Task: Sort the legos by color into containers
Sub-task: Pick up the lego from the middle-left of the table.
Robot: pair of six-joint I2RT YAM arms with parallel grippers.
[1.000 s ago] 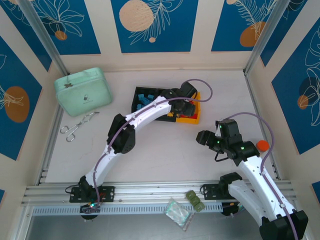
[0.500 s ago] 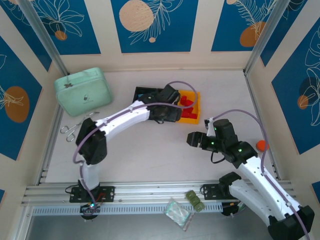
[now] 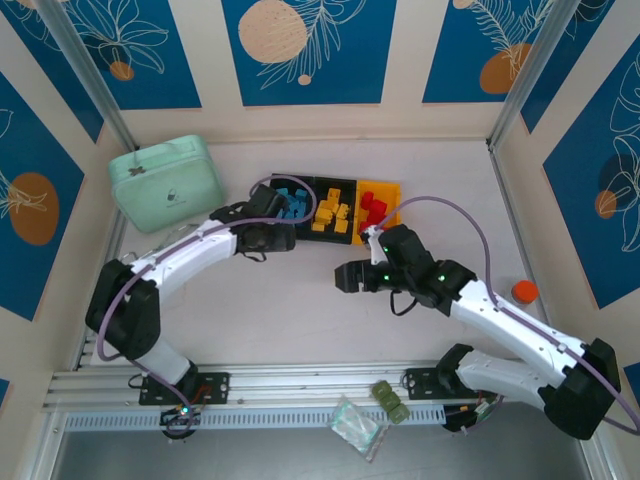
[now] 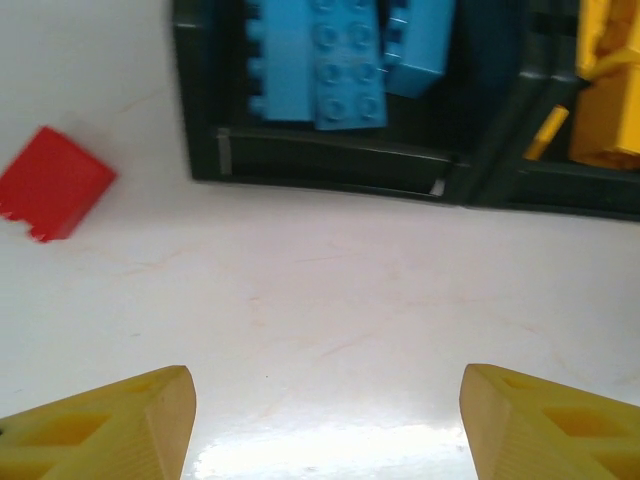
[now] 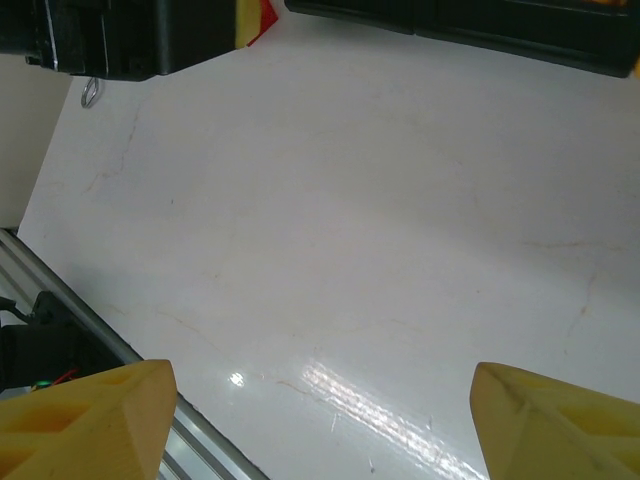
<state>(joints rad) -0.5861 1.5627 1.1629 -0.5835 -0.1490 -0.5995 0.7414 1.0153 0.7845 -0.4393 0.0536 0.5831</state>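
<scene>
Filling the containers [image 4: 330,160], legos [image 3: 332,212] sit grouped blue, yellow, red

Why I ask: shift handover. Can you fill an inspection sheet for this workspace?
Surface: white table, glare, fine cracks.
Job's things: blue legos, yellow legos, red legos in separate bins; one red lego loose on the table.
Clutter: mint case, orange cap, olive lump, bag.
Grippers: left gripper, right gripper, jaws open, empty.
Cables: purple cables along both arms.
Surroundings: blue panels, front rail.
</scene>
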